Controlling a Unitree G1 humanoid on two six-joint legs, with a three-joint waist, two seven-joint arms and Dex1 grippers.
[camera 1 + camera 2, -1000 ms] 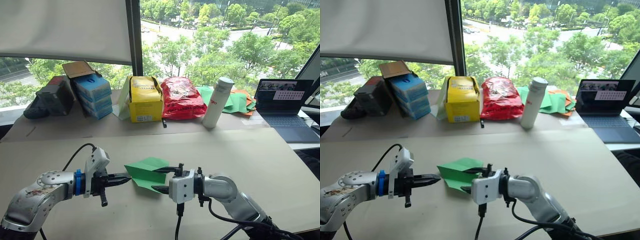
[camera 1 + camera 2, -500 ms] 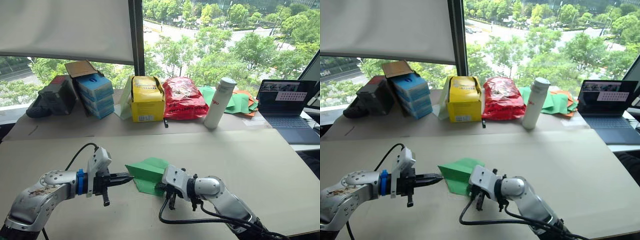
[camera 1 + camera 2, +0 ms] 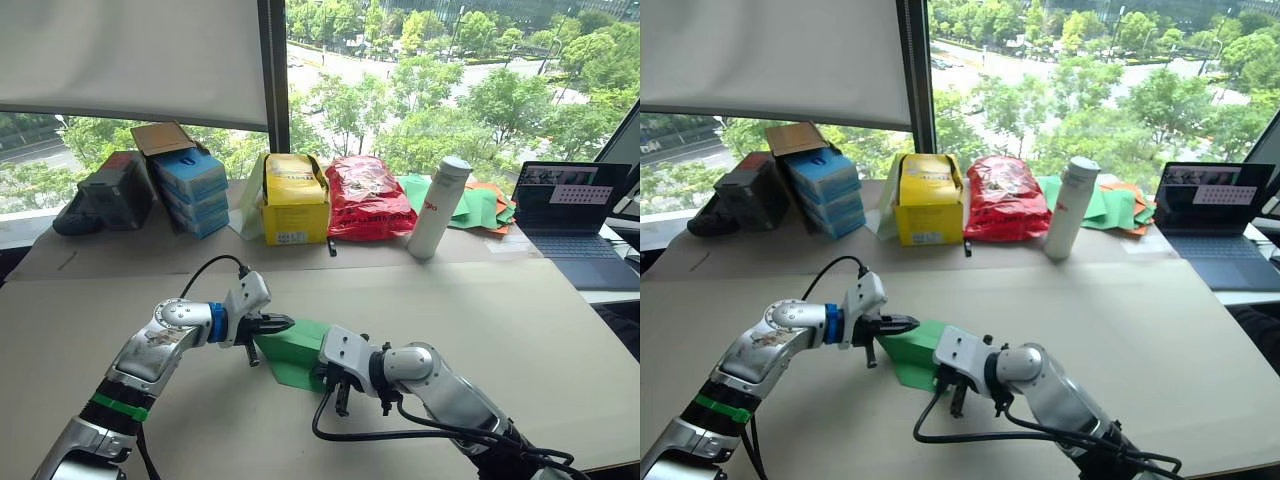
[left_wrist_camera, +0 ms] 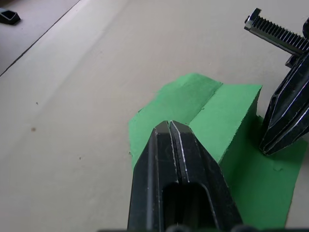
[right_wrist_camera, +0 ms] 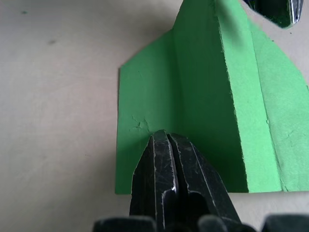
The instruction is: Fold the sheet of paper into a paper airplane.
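Since a second ago left gripper (image 3: pixel 288 323) has swung in over the sheet of paper (image 3: pixel 295 352), fingers clenched empty. Right gripper (image 5: pixel 163 137), also pinched together, presses the paper's near edge on the table (image 3: pixel 520 320); likely flattening a crease, wedge unfinished.

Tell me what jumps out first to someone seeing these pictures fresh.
The bright green sheet of paper, partly folded with a raised flap, lies on the tan table between the two arms. Both claws have their fingers shut: the left claw hovers above its far left part, the right claw presses on its near part. Behind, a red bag and a yellow box stand by the window.
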